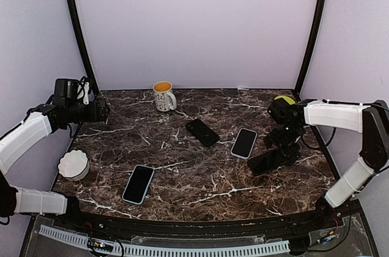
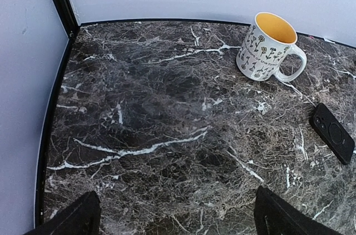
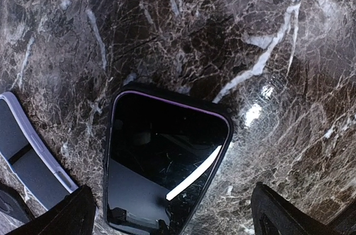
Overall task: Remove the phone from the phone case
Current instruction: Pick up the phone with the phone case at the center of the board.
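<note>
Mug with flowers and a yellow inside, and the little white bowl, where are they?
white flowered ceramic mug (image 2: 258, 54): left wrist view, flowered side.
small white ribbed bowl (image 1: 73, 169): top view, outer wall.

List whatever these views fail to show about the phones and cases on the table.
Left wrist view: the black case lies back up, so whether a phone sits inside is hidden.
Top view: the right hand overlaps one end of the dark phone.
Right wrist view: the light-cased phone is cut off by the left edge.
Top view: the yellow-green object sits mostly behind the right arm; unidentifiable.
</note>
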Motion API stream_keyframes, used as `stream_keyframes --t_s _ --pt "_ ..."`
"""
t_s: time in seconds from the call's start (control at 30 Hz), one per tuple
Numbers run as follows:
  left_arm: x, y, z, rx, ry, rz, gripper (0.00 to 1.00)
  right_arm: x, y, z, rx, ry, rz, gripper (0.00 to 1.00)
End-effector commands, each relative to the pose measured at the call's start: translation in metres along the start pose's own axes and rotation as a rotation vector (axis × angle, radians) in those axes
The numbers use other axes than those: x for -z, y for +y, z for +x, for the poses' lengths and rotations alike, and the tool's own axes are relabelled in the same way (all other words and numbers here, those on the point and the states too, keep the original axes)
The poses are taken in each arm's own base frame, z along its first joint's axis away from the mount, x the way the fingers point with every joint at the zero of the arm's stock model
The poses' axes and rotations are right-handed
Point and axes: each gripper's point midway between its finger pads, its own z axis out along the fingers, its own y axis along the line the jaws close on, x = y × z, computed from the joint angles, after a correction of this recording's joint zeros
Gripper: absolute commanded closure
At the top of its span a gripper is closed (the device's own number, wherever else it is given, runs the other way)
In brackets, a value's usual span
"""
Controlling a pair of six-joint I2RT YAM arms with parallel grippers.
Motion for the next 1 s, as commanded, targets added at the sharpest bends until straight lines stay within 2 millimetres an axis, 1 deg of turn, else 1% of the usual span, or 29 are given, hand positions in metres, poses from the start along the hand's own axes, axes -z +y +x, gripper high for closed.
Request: stream_keyframes --t_s 0.0,0.17,0.33,0.5,0.77,0.8,0.9,0.97 --pt "0.003 -0.008 0.009 -0.019 0.016 0.051 0.02 -0.003 0.012 0.004 -0.013 0.024 0.002 0.01" --pt "0.004 -0.01 0.008 -0.022 0.013 0.059 0.02 -0.013 0.023 0.005 0.001 0.032 0.001 0.02" --pt "0.006 -0.01 0.007 -0.027 0.004 0.06 0.02 -0.026 0.025 0.007 0.007 0.042 0.022 0.01" --pt "0.006 -0.012 0.008 -0.029 0.007 0.071 0.02 -0.04 0.022 0.014 0.013 0.07 0.045 0.01" --pt "0.005 -0.013 0.008 -0.032 0.008 0.079 0.02 -0.052 0.013 0.017 0.002 0.079 0.072 0.01" --pt "0.005 -0.013 0.009 -0.032 0.011 0.08 0.02 -0.054 0.011 0.018 0.0 0.081 0.08 0.03" --pt "0.005 -0.014 0.009 -0.034 0.01 0.088 0.03 -0.058 0.009 0.021 0.001 0.092 0.072 0.12" --pt "0.005 -0.017 0.009 -0.035 0.01 0.101 0.03 -0.056 0.013 0.022 0.003 0.101 0.048 0.22"
